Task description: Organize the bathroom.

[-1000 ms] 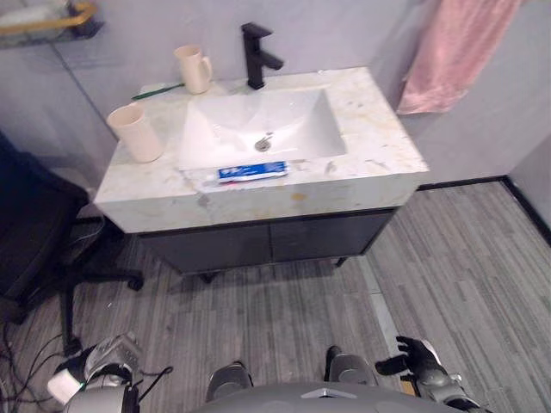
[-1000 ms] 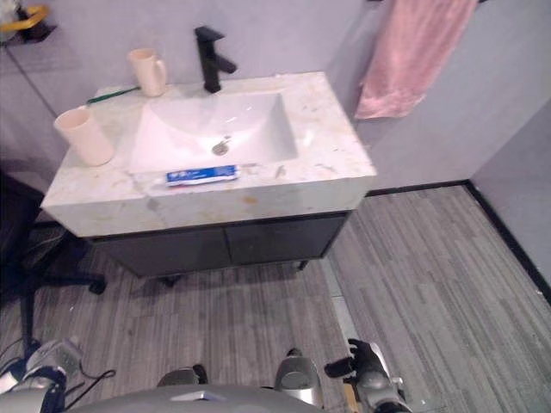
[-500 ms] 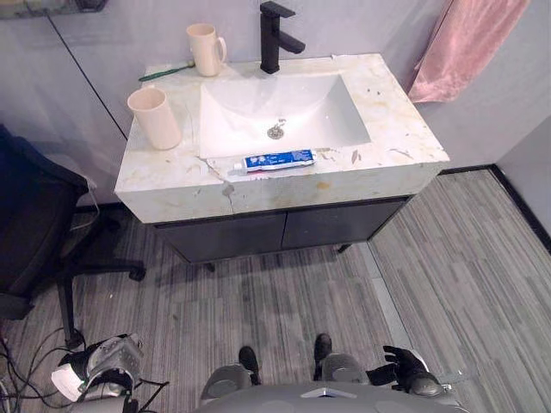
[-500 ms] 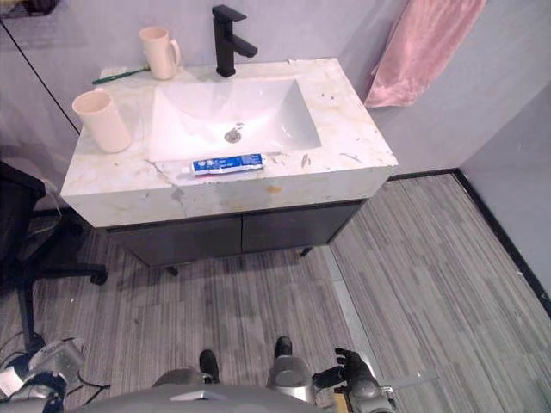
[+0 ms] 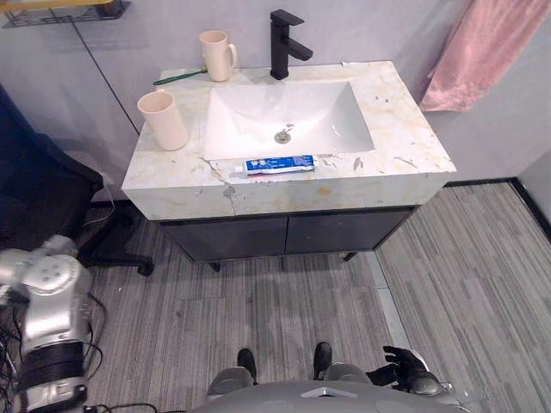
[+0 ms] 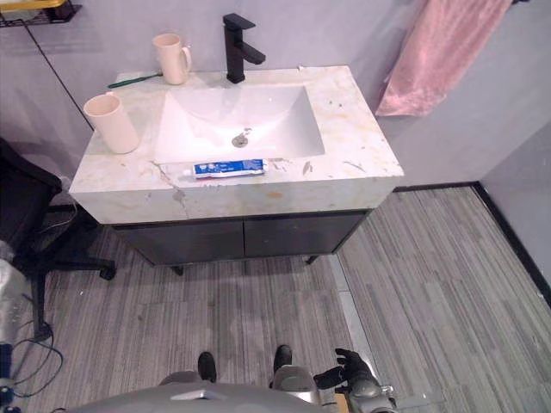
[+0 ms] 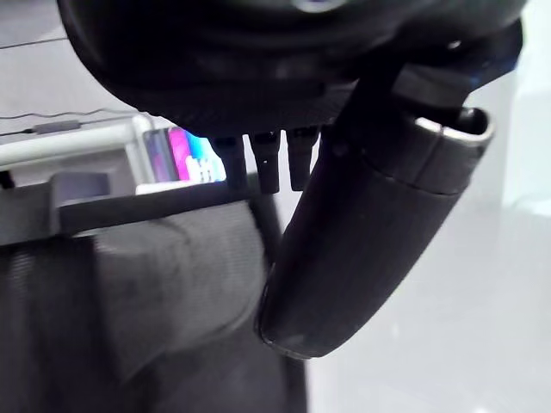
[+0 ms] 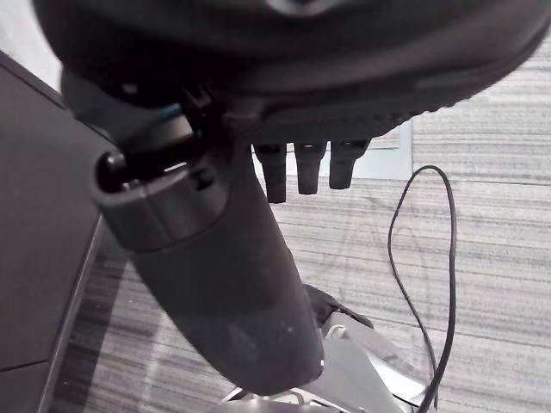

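Marble counter, cream with tan veins, over a dark cabinet with two doors. One white sink sunk in the middle, a metal drain at its bottom. One black tap standing at the far edge, behind the sink.

Two beige cups: one plain cup upright on the left of the counter, right beside the sink; one cup with a handle upright at the far left corner, near the tap. One green toothbrush lying flat just left of the handled cup, tip toward it. One tube of toothpaste, blue and white, lying flat on the near rim of the counter, just in front of the sink.

One pink towel hanging on the wall at the far right. One wire shelf with a yellow rim on the wall at the far left. One black chair on the left, beside the cabinet. Grey plank floor.

Right hand low at the near right, over the floor, fingers loosely spread, empty. Left hand close to the chair in the left wrist view, fingers relaxed, nothing in the grasp.
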Tool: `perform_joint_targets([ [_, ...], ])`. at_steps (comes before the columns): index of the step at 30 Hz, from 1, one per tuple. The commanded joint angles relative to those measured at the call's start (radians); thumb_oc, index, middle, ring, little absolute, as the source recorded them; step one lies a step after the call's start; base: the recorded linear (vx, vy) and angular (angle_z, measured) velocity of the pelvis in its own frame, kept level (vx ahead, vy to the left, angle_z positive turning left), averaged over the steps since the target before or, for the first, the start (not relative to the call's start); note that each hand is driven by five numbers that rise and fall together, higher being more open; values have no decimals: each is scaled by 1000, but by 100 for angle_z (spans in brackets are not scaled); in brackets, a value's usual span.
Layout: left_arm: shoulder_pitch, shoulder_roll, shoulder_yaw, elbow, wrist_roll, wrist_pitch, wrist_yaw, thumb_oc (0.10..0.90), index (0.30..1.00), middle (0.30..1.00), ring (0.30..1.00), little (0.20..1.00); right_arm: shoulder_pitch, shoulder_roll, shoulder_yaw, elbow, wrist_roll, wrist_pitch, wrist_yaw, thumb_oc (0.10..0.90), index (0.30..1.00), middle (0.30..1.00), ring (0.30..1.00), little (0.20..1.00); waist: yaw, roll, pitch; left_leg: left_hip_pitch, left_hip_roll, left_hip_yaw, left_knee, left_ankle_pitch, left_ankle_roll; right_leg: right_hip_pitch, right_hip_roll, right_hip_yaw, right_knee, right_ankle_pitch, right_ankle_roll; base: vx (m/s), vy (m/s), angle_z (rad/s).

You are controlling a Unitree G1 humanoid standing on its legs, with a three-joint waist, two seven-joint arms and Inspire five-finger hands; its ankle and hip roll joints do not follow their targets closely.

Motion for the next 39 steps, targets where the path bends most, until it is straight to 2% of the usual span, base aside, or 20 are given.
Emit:
perform_joint_targets([
  [1, -50, 174, 29, -64, 186, -96, -68, 800, 900, 900, 900, 900, -54, -7, 11, 29, -2, -26, -16, 800, 900, 900, 900, 900, 14, -3, -18, -12, 73, 23, 137, -112, -13, -63, -57, 29, 90, -118, 66, -13, -44, 8],
  [4, -60, 225, 33, -136, 218, -77, -186, 800, 900, 900, 900, 900, -61, -16, 11, 24, -4, -14, -11, 800, 900, 900, 900, 900, 12, 0, -17, -11, 81, 29, 149, -118, -15, -65, -53, 34, 99, -122, 65, -19, -46, 3],
  [5, -77, 310, 9, -208, 182, -99, -356, 800, 900, 900, 900, 900, -72, -33, 7, 28, -13, -2, 2, 800, 900, 900, 900, 900, 8, 12, -16, -8, 89, 38, 163, -125, -16, -68, -48, 44, 106, -125, 63, -29, -49, 1],
  [8, -98, 352, -5, -248, 177, -83, -434, 800, 900, 900, 900, 900, -85, -38, 1, 38, -18, -1, 8, 800, 900, 900, 900, 900, 8, 20, -10, -13, 93, 41, 179, -131, -17, -70, -46, 51, 112, -127, 61, -40, -30, -5],
  [9, -124, 424, -26, -289, 95, -70, -552, 800, 900, 900, 900, 900, -102, -50, 2, 49, -14, 1, 16, 800, 900, 900, 900, 900, 5, 36, -2, -15, 97, 46, 192, -134, -17, -74, -44, 58, 121, -130, 61, -87, -21, -10],
  [13, -202, 552, -83, -307, -1, -50, -719, 800, 900, 900, 900, 900, -139, -69, 7, 74, -6, 10, 38, 800, 900, 900, 900, 900, 2, 67, 12, -26, 101, 52, 217, -132, -22, -84, -44, 72, 133, -130, 60, -71, -11, -11],
  [16, -254, 604, -127, -292, -41, -9, -816, 800, 900, 900, 900, 900, -151, -75, 19, 80, -8, 18, 44, 800, 900, 900, 900, 900, -9, 87, 16, -28, 102, 58, 223, -123, -26, -90, -45, 83, 134, -128, 63, -49, 15, -8],
  [18, -331, 635, -196, -254, -127, 52, -929, 800, 900, 900, 900, 900, -160, -89, 32, 73, -10, 28, 46, 800, 900, 900, 900, 900, -22, 109, 23, -31, 100, 61, 227, -106, -30, -94, -44, 95, 134, -128, 63, -52, 53, -15],
  [21, -364, 648, -229, -229, -159, 85, -965, 800, 900, 900, 900, 900, -162, -99, 38, 69, -13, 31, 48, 800, 900, 900, 900, 900, -31, 120, 25, -34, 99, 64, 228, -99, -32, -98, -45, 101, 134, -127, 63, -37, 40, -4],
  [22, -423, 658, -298, -176, -190, 117, -1026, 800, 900, 900, 900, 900, -165, -113, 49, 61, -19, 32, 48, 800, 900, 900, 900, 900, -47, 134, 34, -35, 98, 71, 230, -90, -33, -104, -46, 109, 138, -128, 64, -44, 42, -7],
  [24, -423, 658, -298, -176, -190, 117, -1026, 800, 900, 900, 900, 900, -165, -113, 49, 61, -19, 32, 48, 800, 900, 900, 900, 900, -47, 134, 34, -35, 98, 71, 230, -90, -33, -104, -46, 109, 138, -128, 64, -45, 42, -9],
  [25, -492, 673, -382, -106, -219, 150, -1069, 800, 900, 900, 900, 900, -169, -122, 52, 52, -27, 38, 48, 800, 900, 900, 900, 900, -59, 145, 43, -35, 94, 78, 228, -84, -32, -111, -48, 117, 143, -128, 65, -46, 43, -11],
  [26, -492, 673, -382, -106, -219, 150, -1069, 800, 900, 900, 900, 900, -169, -122, 52, 52, -27, 38, 48, 800, 900, 900, 900, 900, -59, 145, 43, -35, 94, 78, 228, -84, -32, -111, -48, 117, 143, -128, 65, -141, 81, -26],
  [27, -603, 678, -501, -2, -247, 191, -1161, 800, 900, 900, 900, 900, -183, -135, 63, 43, -18, 46, 46, 800, 900, 900, 900, 900, -75, 154, 60, -42, 91, 85, 228, -75, -31, -128, -48, 127, 150, -128, 66, -95, 39, -15],
  [28, -603, 678, -501, -2, -247, 191, -1161, 800, 900, 900, 900, 900, -183, -135, 63, 43, -18, 46, 46, 800, 900, 900, 900, 900, -75, 154, 60, -42, 91, 85, 228, -75, -31, -128, -48, 127, 150, -128, 66, -142, 47, -29],
  [29, -654, 668, -558, 54, -252, 203, -1191, 800, 900, 900, 900, 900, -193, -142, 65, 44, -8, 48, 47, 800, 900, 900, 900, 900, -80, 158, 71, -47, 89, 85, 232, -69, -32, -135, -48, 132, 154, -128, 63, -93, 27, -20],
  [30, -710, 639, -627, 134, -256, 261, -1255, 800, 900, 900, 900, 900, -208, -149, 69, 50, -2, 53, 52, 800, 900, 900, 900, 900, -91, 164, 83, -49, 88, 89, 231, -58, -33, -143, -44, 140, 156, -128, 60, -108, 33, -20],
  [32, -723, 631, -648, 156, -256, 268, -1254, 800, 900, 900, 900, 900, -210, -151, 71, 46, 0, 55, 52, 800, 900, 900, 900, 900, -94, 165, 86, -51, 87, 89, 231, -57, -33, -146, -44, 142, 156, -128, 60, -56, 21, -3],
  [33, -741, 611, -682, 195, -257, 295, -1270, 800, 900, 900, 900, 900, -219, -157, 77, 41, 9, 61, 53, 800, 900, 900, 900, 900, -102, 169, 96, -56, 85, 90, 228, -52, -34, -156, -44, 149, 158, -129, 59, -49, 14, -1],
  [39, -788, 560, -755, 295, -263, 303, -1256, 800, 900, 900, 900, 900, -235, -161, 87, 38, 34, 70, 42, 800, 900, 900, 900, 900, -123, 177, 120, -71, 84, 101, 223, -43, -34, -194, -45, 162, 169, -126, 56, -65, 15, 3],
])
